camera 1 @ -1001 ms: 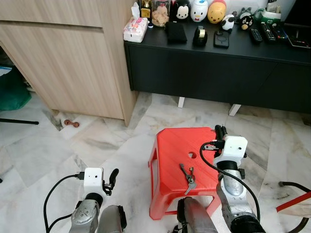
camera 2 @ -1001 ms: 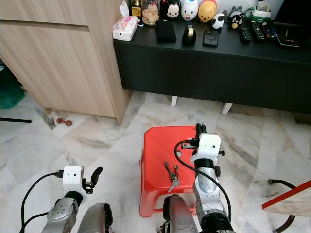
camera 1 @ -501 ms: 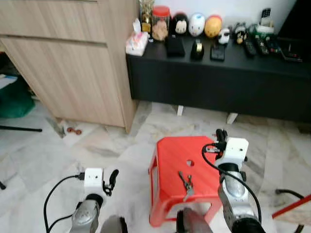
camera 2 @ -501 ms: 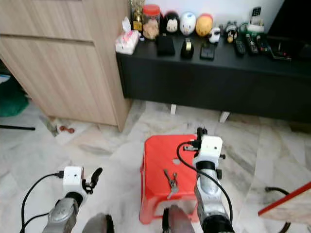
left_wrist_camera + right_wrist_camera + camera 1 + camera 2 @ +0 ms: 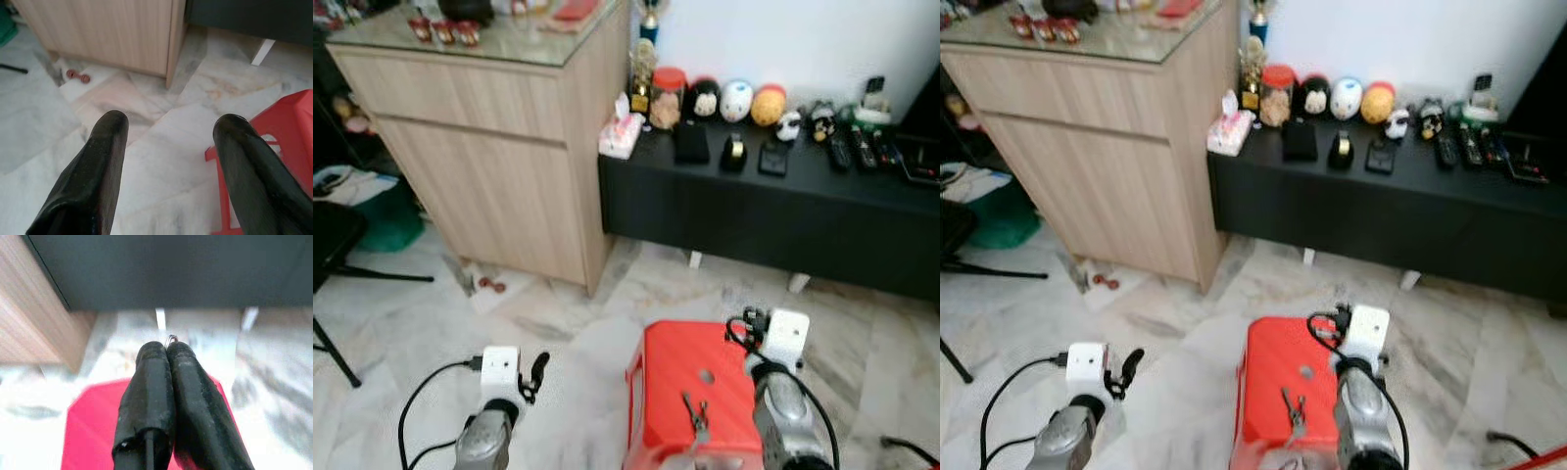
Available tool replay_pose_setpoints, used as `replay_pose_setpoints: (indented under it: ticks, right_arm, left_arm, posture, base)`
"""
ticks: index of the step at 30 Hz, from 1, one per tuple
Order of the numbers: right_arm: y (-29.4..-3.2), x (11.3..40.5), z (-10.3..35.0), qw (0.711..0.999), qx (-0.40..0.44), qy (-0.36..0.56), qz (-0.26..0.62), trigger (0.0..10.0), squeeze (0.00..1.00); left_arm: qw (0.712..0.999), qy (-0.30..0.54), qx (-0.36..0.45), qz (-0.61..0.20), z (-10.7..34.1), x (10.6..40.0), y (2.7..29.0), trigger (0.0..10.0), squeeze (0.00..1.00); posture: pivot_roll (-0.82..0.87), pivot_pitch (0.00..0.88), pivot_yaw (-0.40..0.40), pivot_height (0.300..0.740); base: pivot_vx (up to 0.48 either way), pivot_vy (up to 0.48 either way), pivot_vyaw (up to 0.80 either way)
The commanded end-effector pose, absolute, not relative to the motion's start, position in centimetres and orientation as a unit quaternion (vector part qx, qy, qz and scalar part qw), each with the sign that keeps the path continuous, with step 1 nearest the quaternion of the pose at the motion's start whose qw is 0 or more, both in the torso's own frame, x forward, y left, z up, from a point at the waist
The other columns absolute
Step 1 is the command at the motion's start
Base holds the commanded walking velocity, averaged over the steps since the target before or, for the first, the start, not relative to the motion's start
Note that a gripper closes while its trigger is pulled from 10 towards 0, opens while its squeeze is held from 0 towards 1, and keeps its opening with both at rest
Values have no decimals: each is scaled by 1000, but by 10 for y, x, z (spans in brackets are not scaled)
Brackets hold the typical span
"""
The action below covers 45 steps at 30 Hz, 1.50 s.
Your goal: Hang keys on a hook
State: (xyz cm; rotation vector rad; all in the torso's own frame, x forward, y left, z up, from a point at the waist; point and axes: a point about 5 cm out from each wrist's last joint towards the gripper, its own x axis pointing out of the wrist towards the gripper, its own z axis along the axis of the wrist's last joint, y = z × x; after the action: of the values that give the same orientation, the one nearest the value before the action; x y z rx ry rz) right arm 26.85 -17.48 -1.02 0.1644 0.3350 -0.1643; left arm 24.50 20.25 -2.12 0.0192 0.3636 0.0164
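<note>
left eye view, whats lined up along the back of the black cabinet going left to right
Tissue pack → red-lidded jar → black figure → white figure → orange-yellow figure → small panda figure, all on the black cabinet.

l end effector (image 5: 166, 161) fingers spread, low fwd | r end effector (image 5: 166, 355) fingers pressed tight, raised

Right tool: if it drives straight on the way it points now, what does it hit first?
Probably the black cabinet front; the right tool points over the stool towards it. Depth is unclear.
</note>
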Motion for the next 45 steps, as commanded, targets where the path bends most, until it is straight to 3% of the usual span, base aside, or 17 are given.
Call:
replay_pose_setpoints:
  ticks: [1, 14, 45]
  right_arm:
    - [-179, 263, -17, 975, 85, 185, -91, 10000, 0]
    - [-175, 265, -17, 974, 94, 185, -87, 10000, 0]
    - [-170, 279, -5, 978, 102, 162, -84, 10000, 0]
  left_arm:
    - [977, 210, 9, 18, -31, 235, 206, 10000, 0]
    - [961, 268, -40, 61, -47, 219, 212, 10000, 0]
    - [962, 260, -45, 76, -44, 223, 218, 10000, 0]
  posture:
    - [-14, 0, -36, 740]
    - [-12, 0, -28, 740]
    - [-8, 0, -37, 740]
  base:
    - [0, 0, 0]
    - [0, 0, 0]
    - [-269, 0, 0]
